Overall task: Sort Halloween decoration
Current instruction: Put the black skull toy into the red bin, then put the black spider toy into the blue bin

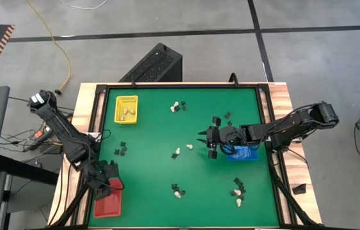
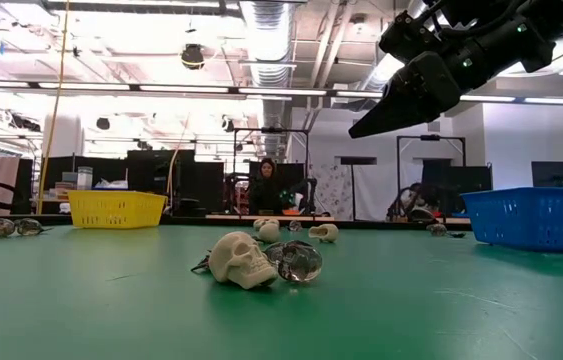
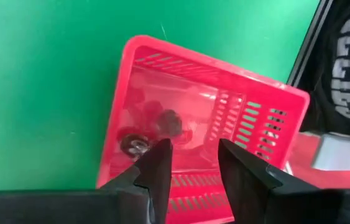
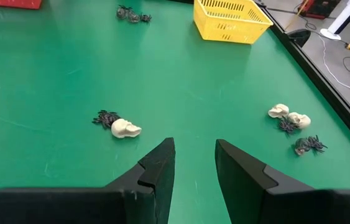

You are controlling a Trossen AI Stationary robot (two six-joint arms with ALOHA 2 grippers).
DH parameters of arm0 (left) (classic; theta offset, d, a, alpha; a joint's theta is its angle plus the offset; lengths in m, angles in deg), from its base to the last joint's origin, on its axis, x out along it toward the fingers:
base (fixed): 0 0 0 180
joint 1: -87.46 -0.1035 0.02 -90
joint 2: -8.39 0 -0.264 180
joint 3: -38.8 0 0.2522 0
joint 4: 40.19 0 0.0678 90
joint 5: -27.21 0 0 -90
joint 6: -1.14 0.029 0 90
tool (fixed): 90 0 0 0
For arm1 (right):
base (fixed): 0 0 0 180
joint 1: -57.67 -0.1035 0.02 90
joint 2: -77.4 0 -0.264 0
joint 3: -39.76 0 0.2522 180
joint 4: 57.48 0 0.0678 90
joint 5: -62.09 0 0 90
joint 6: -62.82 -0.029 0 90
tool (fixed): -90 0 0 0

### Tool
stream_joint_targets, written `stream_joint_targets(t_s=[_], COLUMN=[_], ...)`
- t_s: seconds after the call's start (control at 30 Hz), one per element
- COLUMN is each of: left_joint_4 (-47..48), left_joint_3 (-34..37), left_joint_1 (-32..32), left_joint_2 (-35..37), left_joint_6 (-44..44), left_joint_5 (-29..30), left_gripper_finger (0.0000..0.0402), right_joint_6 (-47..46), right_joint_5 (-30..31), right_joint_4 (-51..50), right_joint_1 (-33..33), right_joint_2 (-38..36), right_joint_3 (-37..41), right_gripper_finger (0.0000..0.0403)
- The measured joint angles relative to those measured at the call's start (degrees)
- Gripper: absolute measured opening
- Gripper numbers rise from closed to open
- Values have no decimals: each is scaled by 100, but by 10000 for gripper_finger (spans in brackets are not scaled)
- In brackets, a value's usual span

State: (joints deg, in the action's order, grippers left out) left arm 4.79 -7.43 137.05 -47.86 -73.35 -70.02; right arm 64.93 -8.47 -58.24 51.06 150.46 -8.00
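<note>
At the near left corner of the green table [image 1: 148, 166] the left gripper [image 3: 193, 158] hangs over the red tray [image 3: 162, 81], its jaws parted by a narrow gap and holding nothing. Two small dark trinkets [image 3: 170, 122] lie on the floor of that tray just beyond the fingertips [image 3: 160, 155]. The rest of the Halloween decoration [image 1: 178, 190] is strewn over the mat: a cream skull with a black piece near the near edge, two cream skulls with several black pieces toward the near right corner, a cream skull [image 4: 125, 129] beside a black spider at the middle, and black ones nearer the left edge. The right gripper [image 4: 194, 155] hovers above the mat toward the right edge, jaws part open and empty, just beside the blue tray [image 1: 243, 153]. Farther off, cream skulls [image 4: 288, 115] and spiders lie near the far edge. The yellow tray [image 1: 126, 108] stands at the far left corner.
</note>
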Motion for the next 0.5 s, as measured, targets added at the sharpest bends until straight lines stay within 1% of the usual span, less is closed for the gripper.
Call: stream_joint_targets(t_s=[0.07,0.1,0.2,0.27,0.37,0.43,0.5], left_joint_4=[35,35,-51,-119,-67,179,798], left_joint_3=[0,0,0,0,0,-4,-9], left_joint_1=[-35,-62,-229,-407,-718,-941,-1134], left_joint_2=[3,9,122,269,575,762,866], left_joint_6=[49,59,199,397,990,1594,1997], left_joint_5=[-56,-170,-764,-838,-381,251,1041], left_gripper_finger=[128,132,138,139,139,139,139], right_joint_6=[2,4,122,134,136,136,136], right_joint_5=[0,0,2,2,4,4,12], right_joint_4=[-2,0,-1,0,0,-2,-2], right_joint_1=[0,2,7,31,97,154,195], right_joint_2=[0,0,0,0,0,0,0], right_joint_3=[0,0,0,0,0,0,0], right_gripper_finger=[146,146,146,146,146,146,146])
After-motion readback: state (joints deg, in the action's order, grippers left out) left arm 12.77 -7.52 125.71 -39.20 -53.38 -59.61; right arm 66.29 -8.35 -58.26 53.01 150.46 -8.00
